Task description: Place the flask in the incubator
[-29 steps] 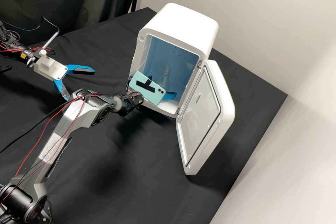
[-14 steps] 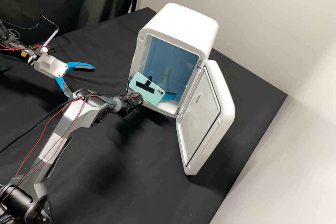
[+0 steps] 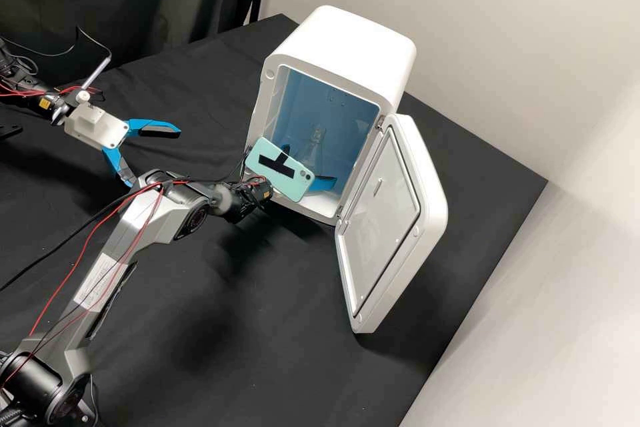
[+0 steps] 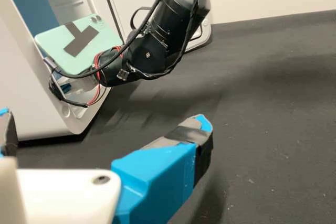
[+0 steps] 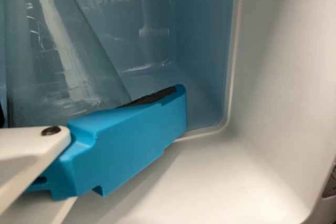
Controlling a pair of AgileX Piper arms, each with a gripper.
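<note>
The white incubator [image 3: 347, 47] stands at the back of the bench with its door [image 3: 393, 220] swung open to the right. A clear conical flask [image 3: 316, 140] stands inside its blue chamber, large in the right wrist view [image 5: 52, 51]. My right gripper [image 3: 305, 165] is inside the chamber, shut on the flask low on its cone; one blue finger [image 5: 126, 129] rests its pad against the glass. My left gripper [image 3: 155, 155] hovers open and empty over the bench to the left of the incubator, seen also in its own wrist view [image 4: 105, 121].
A mint phone [image 3: 280, 167] is strapped to the right wrist and hides part of the chamber opening. The right arm [image 3: 167, 210] stretches across the bench with red and black cables. The bench edge runs near the open door.
My left gripper has shifted slightly up and to the left. The right arm and the flask have stayed still.
</note>
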